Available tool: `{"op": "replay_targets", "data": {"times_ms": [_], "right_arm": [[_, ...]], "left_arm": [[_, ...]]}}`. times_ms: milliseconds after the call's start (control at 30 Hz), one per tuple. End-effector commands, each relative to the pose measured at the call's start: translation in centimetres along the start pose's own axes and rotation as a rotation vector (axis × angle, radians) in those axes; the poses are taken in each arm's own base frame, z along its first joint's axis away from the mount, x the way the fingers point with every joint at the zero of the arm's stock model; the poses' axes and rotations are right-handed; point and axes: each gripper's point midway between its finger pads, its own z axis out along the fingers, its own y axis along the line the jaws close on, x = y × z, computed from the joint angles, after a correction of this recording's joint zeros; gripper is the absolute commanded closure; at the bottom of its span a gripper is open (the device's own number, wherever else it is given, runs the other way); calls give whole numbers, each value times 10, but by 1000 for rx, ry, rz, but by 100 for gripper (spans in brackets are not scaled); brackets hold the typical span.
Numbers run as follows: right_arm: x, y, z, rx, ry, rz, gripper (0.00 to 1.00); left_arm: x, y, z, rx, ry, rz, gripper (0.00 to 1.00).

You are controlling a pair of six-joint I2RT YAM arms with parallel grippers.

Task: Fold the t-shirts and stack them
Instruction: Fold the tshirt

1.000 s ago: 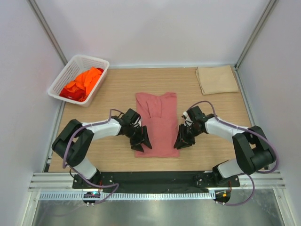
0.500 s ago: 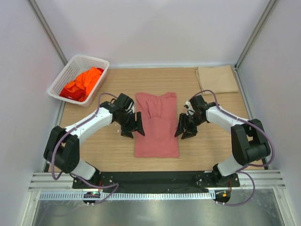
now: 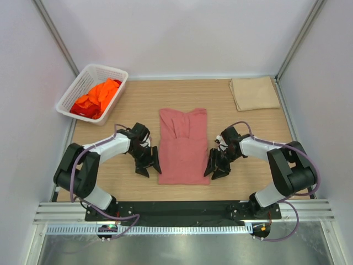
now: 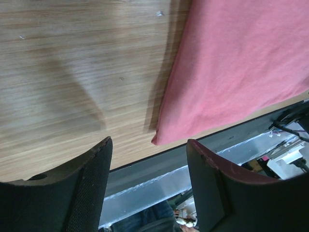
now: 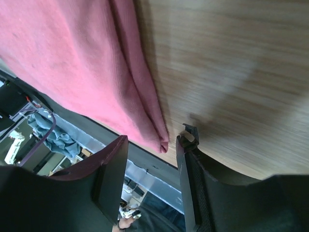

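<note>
Top external: a folded pink shirt [image 3: 183, 146] is laid flat on the table [image 3: 138, 105]; the left gripper [image 3: 148, 164] is set just beside its near left edge, the right gripper [image 3: 217, 165] at its near right corner; orange shirts [image 3: 99, 95] are heaped in a basket [image 3: 105, 69] far left; a tan cloth [image 3: 253, 93] is laid far right. Left wrist: the jaws are spread, nothing held; the shirt's corner is seen just beyond. Right wrist: the jaws are parted; the folded corner is seen in the gap, unpinched.

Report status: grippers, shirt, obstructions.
Left gripper open beside pink t-shirt, near-left corner. Right gripper open at near-right corner. Shirt folded flat, unheld. Nothing on it.
</note>
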Motion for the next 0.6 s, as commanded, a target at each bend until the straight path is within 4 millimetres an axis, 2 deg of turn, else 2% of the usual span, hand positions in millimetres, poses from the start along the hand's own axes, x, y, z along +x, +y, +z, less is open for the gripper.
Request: {"op": "replay_targets", "data": {"times_ms": [0,200,567], "right_arm": [[-9,5,4,-27,-80,-28,49],[-18,-7,4,36,-139,-43,50],[-24,-12,11,34,-176,-47,51]], "left_arm": [[-2,-8,8,57,6,-7,37],[-12,-14,16,86,-15,-2,45],[-8,-13,37,88,11,-12,53]]}}
